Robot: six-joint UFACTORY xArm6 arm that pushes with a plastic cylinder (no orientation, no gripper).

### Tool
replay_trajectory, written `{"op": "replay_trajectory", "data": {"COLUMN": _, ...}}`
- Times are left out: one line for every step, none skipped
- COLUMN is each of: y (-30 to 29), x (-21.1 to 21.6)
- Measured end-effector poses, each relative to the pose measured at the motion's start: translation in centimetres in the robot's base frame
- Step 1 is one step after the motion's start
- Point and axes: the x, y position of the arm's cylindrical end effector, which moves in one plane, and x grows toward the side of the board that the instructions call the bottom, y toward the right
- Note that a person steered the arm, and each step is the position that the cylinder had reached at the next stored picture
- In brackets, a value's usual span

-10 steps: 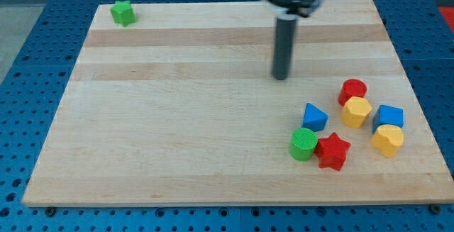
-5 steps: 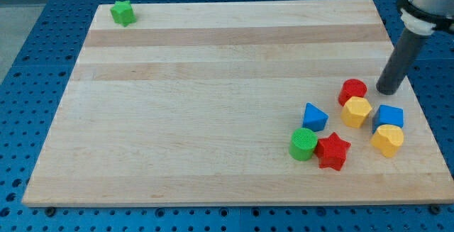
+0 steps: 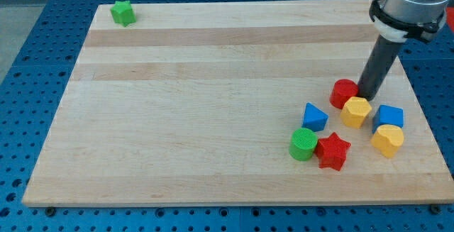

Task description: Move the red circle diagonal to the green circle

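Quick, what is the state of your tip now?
My tip: no gripper, holds nothing; it is against the red circle, on its right side in the view.

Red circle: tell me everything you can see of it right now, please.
The red circle is a short, glossy red cylinder, plastic by the look of it, lying flat on the wooden board near the view's right. My tip is against its right side, hiding that edge. The yellow hexagon block sits right against it at the lower right. The blue triangle block lies below-left, apart from it.

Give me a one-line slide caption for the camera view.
My tip presses the red circle's right side, green circle sitting below-left by the red star.
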Motion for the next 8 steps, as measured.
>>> {"op": "replay_trajectory", "data": {"y": -1.2, "x": 0.0}}
{"op": "replay_trajectory", "data": {"y": -3.0, "x": 0.0}}
{"op": "replay_trajectory", "data": {"y": -5.6, "x": 0.0}}
{"op": "replay_trajectory", "data": {"y": -8.3, "x": 0.0}}
{"op": "replay_trajectory", "data": {"y": -11.1, "x": 0.0}}
{"op": "replay_trajectory", "data": {"y": -14.3, "x": 0.0}}
{"op": "replay_trajectory", "data": {"y": -17.5, "x": -0.1}}
{"op": "replay_trajectory", "data": {"y": -19.4, "x": -1.2}}
